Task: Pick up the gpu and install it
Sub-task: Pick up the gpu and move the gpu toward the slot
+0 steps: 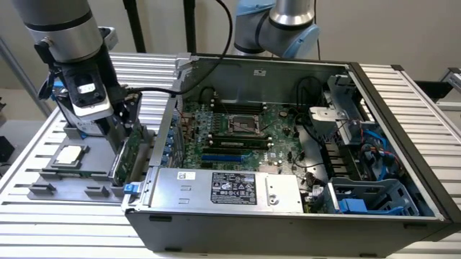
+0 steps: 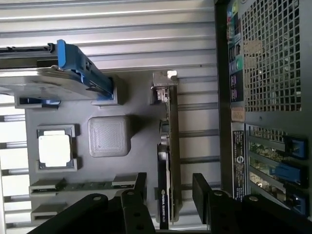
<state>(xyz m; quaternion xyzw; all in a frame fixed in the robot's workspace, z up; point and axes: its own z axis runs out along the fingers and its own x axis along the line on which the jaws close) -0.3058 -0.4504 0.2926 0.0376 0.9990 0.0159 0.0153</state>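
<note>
Gripper (image 2: pixel 169 185) is recorded in the wrist view with its two black fingers (image 2: pixel 140 187) spread wide, one on each side of the gpu (image 2: pixel 169 139). A gap is seen on both sides and nothing is gripped. The gpu is stood on edge in a slot of the grey tray (image 2: pixel 141 122), just beside the rear wall of the computer case (image 2: pixel 263 58). Its silver bracket (image 2: pixel 163 87) is at the end away from the fingers.

In this view the black cover and green board are made out as thin strips. The exterior view adds the card's green face, but there the fingertips are hidden behind the wrist housing and the card.

Further along the tray a square silver chip (image 2: pixel 55 148), a ribbed grey block (image 2: pixel 109 135) and a hard drive with blue frame (image 2: pixel 53 80) are noted. The drive is cut off at the picture's edge.

The open interior of the case is supplied by the exterior view: power supply (image 1: pixel 223 188) nearest, motherboard (image 1: pixel 238 127) behind it, and beyond the case a blue-and-grey arm joint (image 1: pixel 277 24), cut off above. Markings on the motherboard cannot be read.
</note>
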